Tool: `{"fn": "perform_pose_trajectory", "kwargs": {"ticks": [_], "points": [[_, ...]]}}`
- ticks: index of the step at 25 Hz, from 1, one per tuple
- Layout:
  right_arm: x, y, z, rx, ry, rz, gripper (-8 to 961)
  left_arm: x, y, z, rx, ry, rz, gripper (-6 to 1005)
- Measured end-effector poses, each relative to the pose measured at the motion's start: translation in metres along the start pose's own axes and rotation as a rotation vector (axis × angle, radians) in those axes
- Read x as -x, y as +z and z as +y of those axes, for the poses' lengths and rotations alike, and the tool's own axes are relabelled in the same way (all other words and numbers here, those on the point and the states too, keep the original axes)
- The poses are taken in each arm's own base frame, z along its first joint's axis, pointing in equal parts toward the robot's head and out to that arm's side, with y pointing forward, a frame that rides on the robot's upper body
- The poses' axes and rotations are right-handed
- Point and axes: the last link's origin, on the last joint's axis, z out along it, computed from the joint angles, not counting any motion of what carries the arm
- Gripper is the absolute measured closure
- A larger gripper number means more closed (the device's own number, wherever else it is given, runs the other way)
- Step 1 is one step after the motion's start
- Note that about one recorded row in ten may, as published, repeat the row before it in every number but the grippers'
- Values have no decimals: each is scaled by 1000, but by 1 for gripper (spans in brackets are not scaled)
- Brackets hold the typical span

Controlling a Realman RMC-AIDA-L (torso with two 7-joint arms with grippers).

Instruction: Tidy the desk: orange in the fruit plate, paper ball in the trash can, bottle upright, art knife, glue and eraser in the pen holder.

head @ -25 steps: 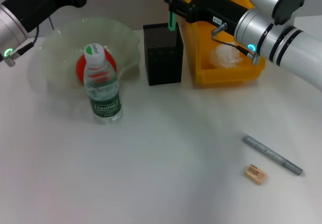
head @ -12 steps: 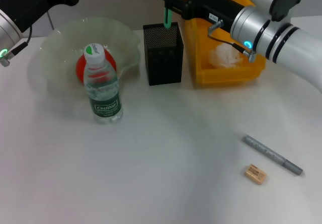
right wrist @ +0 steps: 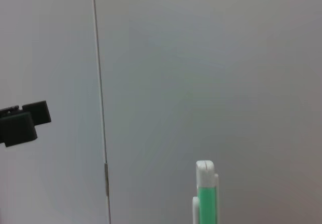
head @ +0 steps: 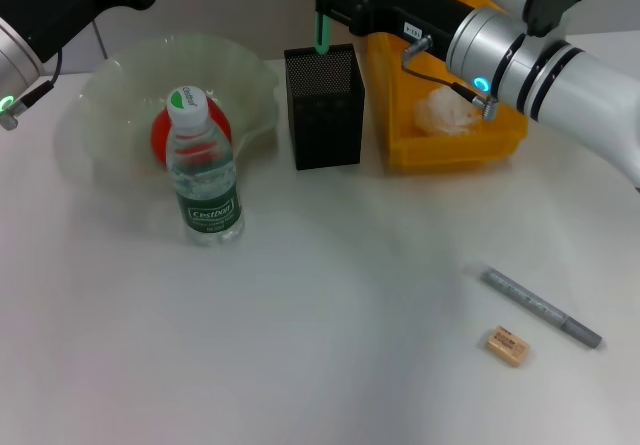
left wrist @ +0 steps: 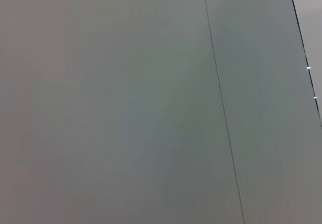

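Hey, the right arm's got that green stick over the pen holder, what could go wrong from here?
The right gripper holds the green glue stick upright above the black mesh pen holder, near its back rim. Released off-centre, it might catch the rim and fall behind. The holder is light-looking, so a low pass might tip it. The eraser and grey art knife lie on the table near its front edge.

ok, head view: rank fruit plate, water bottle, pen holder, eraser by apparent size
1. fruit plate, widest footprint, partly hidden by the bottle.
2-3. water bottle and pen holder: similar; the bottle is nearer the camera, so not ranked.
4. eraser, clearly smallest.
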Motion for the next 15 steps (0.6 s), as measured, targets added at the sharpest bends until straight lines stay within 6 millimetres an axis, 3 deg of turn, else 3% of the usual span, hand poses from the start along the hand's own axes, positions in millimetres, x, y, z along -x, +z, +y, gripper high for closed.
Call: {"fn": "perform_pose_trajectory", "kwargs": {"ticks": [15], "points": [[-8,2,-5,-44,-4,60,257,-2,3,1,8,1,3,292]]}}
